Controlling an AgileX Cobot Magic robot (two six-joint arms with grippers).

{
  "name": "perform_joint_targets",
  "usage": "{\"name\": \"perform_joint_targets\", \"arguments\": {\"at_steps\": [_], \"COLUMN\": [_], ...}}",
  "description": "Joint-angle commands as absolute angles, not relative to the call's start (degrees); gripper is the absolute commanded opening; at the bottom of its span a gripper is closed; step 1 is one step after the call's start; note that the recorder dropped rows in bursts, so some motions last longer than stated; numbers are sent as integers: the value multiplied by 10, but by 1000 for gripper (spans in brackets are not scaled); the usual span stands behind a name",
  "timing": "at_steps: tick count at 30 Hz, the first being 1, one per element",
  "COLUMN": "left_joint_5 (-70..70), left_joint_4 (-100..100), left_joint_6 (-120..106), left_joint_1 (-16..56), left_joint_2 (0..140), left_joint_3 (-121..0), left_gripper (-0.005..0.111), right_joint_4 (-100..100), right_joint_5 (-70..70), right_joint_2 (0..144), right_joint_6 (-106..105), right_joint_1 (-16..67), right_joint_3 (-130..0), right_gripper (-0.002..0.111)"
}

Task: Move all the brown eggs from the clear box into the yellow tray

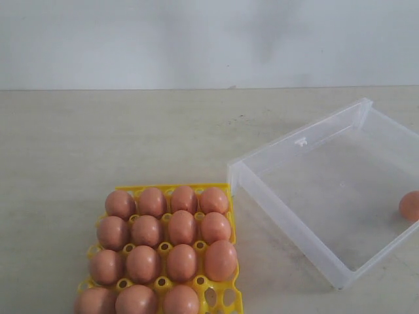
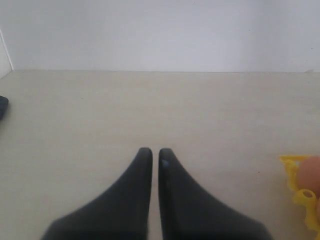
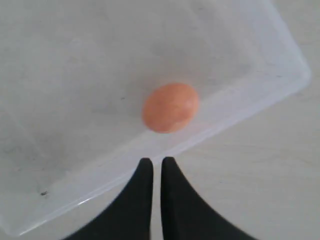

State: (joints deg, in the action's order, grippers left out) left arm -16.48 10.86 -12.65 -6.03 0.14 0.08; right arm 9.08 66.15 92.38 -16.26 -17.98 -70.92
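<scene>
The yellow tray (image 1: pixel 216 191) sits at the front left of the table with several brown eggs (image 1: pixel 181 227) standing in its cups; one front cup at its right corner (image 1: pixel 220 297) holds nothing. The clear box (image 1: pixel 281 216) lies to its right, and a single brown egg (image 1: pixel 410 205) rests inside near the right edge of the exterior view. In the right wrist view that egg (image 3: pixel 171 107) lies just inside the box wall (image 3: pixel 220 125), and my right gripper (image 3: pixel 156 161) hovers shut and empty just outside that wall. My left gripper (image 2: pixel 155 151) is shut and empty over bare table, with the tray's corner (image 2: pixel 295 172) off to one side.
The pale table runs back to a white wall. A dark object (image 2: pixel 2 106) pokes in at the edge of the left wrist view. Neither arm shows in the exterior view.
</scene>
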Motion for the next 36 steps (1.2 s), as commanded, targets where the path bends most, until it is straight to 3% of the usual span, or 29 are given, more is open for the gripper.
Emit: {"name": "perform_joint_targets", "arguments": {"at_steps": [1, 11, 14, 19, 21, 36], "left_joint_5": [-163, -163, -163, -163, -163, -163], "left_joint_4": [111, 111, 111, 111, 111, 111], "left_joint_6": [-131, -131, -131, -131, -131, -131], "left_joint_1": [-62, -62, -62, -62, -62, -62], "left_joint_2": [0, 0, 0, 0, 0, 0], "left_joint_3": [0, 0, 0, 0, 0, 0], "left_gripper": [4, 4, 4, 4, 4, 4], "right_joint_4": [73, 10, 10, 11, 10, -45], "right_joint_5": [665, 700, 700, 700, 700, 700], "right_joint_2": [958, 1087, 1086, 1086, 1086, 1088], "right_joint_6": [-163, -85, -164, -250, -241, -226], "right_joint_1": [-118, -102, -102, -102, -102, -102], "right_joint_3": [-762, -853, -853, -853, -853, -750], "right_gripper": [0, 3, 17, 59, 67, 67]}}
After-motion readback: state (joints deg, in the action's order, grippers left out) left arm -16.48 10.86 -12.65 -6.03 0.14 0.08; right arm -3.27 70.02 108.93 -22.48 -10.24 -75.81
